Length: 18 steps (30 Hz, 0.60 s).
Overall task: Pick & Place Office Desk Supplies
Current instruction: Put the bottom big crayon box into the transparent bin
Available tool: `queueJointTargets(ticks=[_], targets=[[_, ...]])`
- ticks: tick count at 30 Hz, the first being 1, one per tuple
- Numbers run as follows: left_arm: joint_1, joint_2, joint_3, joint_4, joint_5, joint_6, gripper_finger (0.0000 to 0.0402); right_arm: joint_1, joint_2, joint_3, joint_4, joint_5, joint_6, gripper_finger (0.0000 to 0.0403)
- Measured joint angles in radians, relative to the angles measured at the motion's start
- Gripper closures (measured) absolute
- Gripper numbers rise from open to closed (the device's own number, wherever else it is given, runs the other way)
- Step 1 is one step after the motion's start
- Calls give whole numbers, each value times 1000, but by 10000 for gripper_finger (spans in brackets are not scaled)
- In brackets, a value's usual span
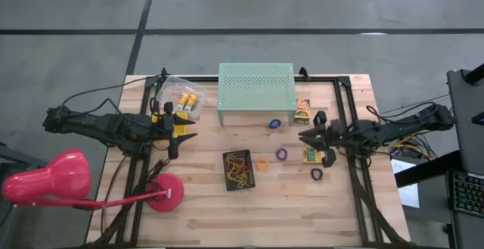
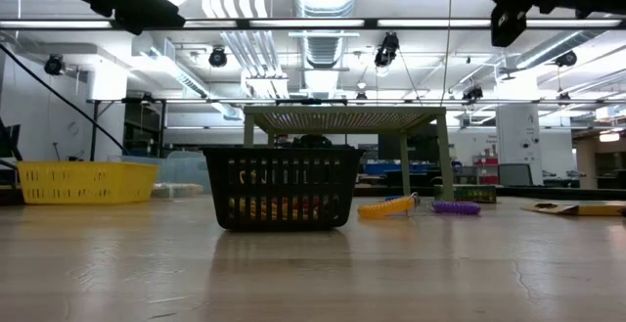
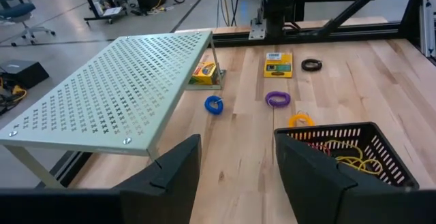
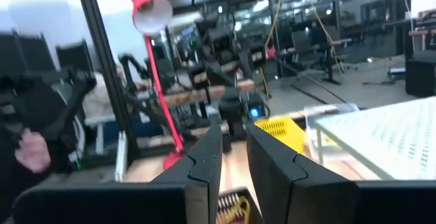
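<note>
The supplies lie loose on the wooden table. A blue ring roll, a purple one, an orange one and a black one all rest flat. A yellow printed box lies flat below my right gripper, which hangs open with a narrow gap, clear of the table. Another box sits at the green stand's edge. My left gripper is open, raised left of the black basket.
The black basket holds red and yellow rubber bands. The mint-green perforated stand occupies the far middle. A clear tub with yellow boxes is far left, by a yellow basket. The pink lamp is near left.
</note>
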Motion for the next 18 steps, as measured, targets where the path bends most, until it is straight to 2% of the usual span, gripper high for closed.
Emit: queueJointTargets(ticks=[13,15,18], targets=[[0,0,0,-30,0,3,208,0,1,12,40,4,52,335],[0,0,0,-31,0,2,208,0,0,25,32,74,70,336],[0,0,0,-14,0,2,208,0,1,60,-86,253,71,342]])
